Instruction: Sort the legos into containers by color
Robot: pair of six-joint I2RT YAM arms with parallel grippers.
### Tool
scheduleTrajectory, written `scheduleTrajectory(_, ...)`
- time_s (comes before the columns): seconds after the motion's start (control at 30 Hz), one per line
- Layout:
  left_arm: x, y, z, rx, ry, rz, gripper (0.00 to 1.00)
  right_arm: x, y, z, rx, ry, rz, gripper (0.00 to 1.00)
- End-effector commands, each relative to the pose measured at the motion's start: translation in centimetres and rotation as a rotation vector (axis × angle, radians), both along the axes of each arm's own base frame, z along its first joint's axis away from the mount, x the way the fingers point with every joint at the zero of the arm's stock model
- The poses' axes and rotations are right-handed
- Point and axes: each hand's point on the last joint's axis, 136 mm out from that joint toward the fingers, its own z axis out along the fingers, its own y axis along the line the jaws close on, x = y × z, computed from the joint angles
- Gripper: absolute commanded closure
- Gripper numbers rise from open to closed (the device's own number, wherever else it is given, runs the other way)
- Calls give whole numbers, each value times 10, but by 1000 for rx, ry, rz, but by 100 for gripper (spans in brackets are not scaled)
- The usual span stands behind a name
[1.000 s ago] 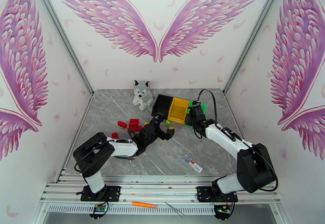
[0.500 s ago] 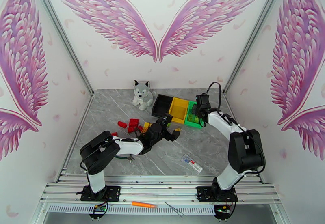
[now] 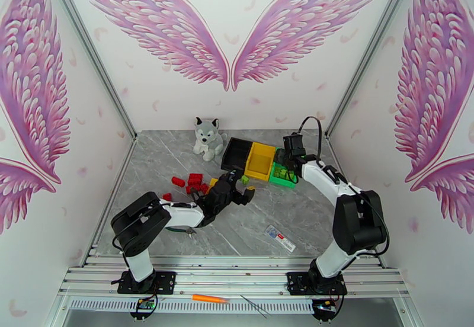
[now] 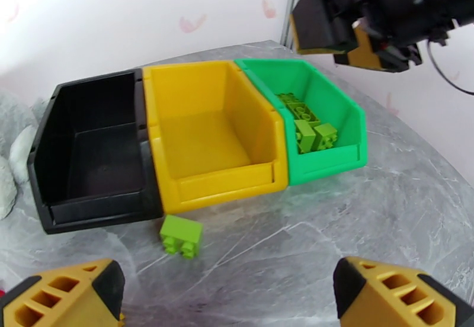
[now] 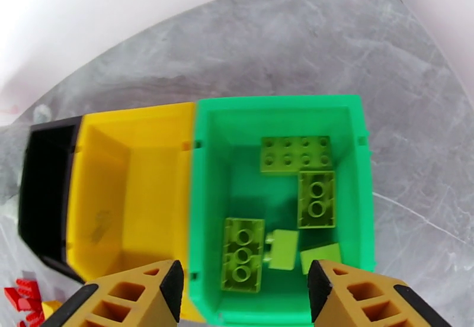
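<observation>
Three containers stand in a row at the back: black point(image 3: 236, 154), yellow point(image 3: 260, 161) and green point(image 3: 282, 180). My right gripper point(image 5: 243, 292) hovers open over the green bin point(image 5: 278, 102), which holds several light green legos point(image 5: 242, 254). Nothing is between its fingers. My left gripper point(image 4: 231, 298) is open low over the table, facing the bins, with one green lego point(image 4: 181, 236) lying in front of the yellow bin point(image 4: 207, 132). Red legos point(image 3: 191, 182) and a yellow one point(image 3: 212, 183) lie scattered left of the left gripper point(image 3: 240, 189). The yellow and black bins look empty.
A plush husky point(image 3: 207, 138) sits at the back, left of the black bin. Green-handled pliers point(image 3: 185, 231) lie under the left arm. A small packet point(image 3: 279, 238) lies on the table's near right. An orange tool point(image 3: 210, 298) rests on the front rail.
My right gripper rose from the bins' front edge to above the green bin and opened there. The left gripper shifted slightly and stayed open.
</observation>
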Motion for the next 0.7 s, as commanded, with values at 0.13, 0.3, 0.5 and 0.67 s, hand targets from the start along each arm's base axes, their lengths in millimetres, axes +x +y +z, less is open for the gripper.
scheduleTrajectory(0.13, 5, 44, 10, -102, 32, 104, 1, -16, 79, -1, -74, -14, 230, 34)
scheduleTrajectory(0.3, 6, 76, 7, -144, 51, 171, 1, -23, 124, -32, -109, 49, 312, 32)
scheduleTrajectory(0.5, 0, 109, 9, -150, 42, 243, 1, -26, 154, -70, -29, 85, 270, 34)
scheduleTrajectory(0.67, -7, 124, 15, -151, 25, 267, 1, -24, 162, -98, 56, 90, 171, 34)
